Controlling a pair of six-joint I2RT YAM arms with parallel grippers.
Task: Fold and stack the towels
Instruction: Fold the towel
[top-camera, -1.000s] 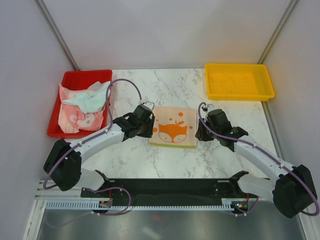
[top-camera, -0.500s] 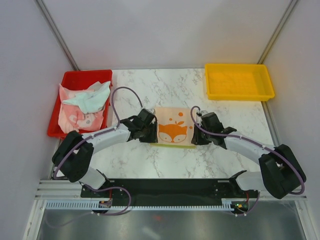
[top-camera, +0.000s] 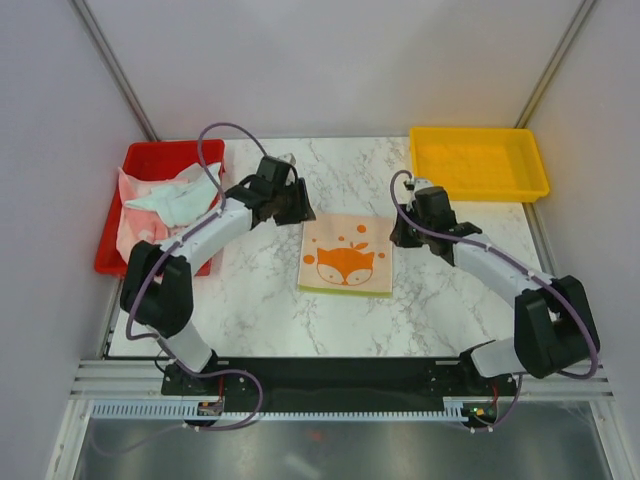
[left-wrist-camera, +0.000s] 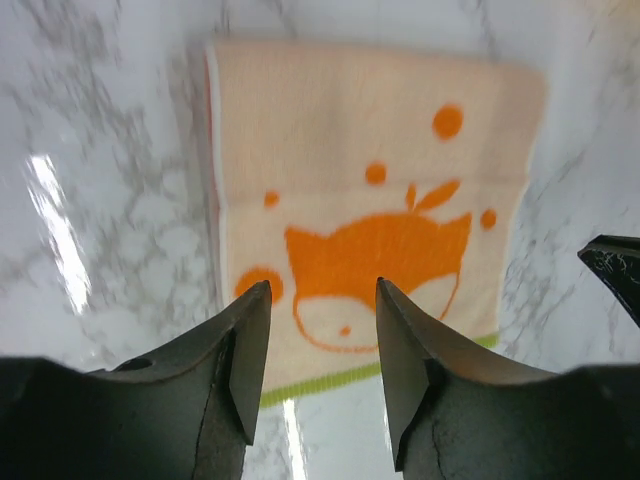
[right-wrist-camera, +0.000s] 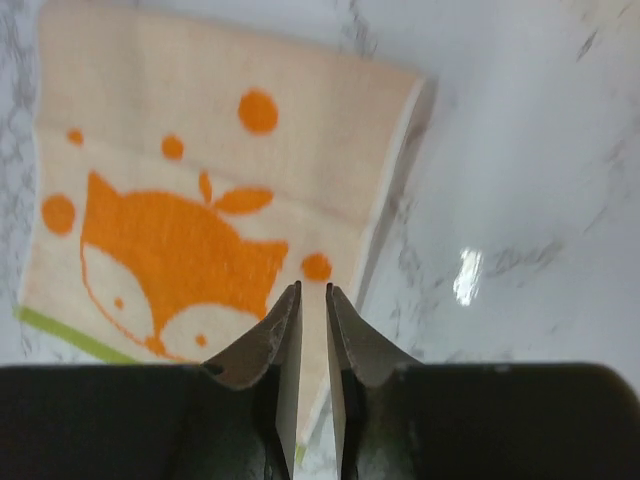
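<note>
Fox towel (top-camera: 347, 260) lies flat mid-counter (top-camera: 250, 300). Left tool (top-camera: 299, 209) open, empty; right tool (top-camera: 399, 237) barely parted, empty. Crumpled towels (top-camera: 170, 205) fill the red tray (top-camera: 108, 255), left edge.

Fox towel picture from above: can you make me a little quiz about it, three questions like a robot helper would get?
1. True or false: the fox towel lies inside the red tray.
2. Pick one: what colours are the crumpled towels in that tray? A) pink and mint B) blue and black C) purple and brown
3. In a word: what does the left gripper hold?

Key
1. False. It lies flat on the table, between the two arms.
2. A.
3. Nothing. Its jaws stand open above the fox towel.
</note>
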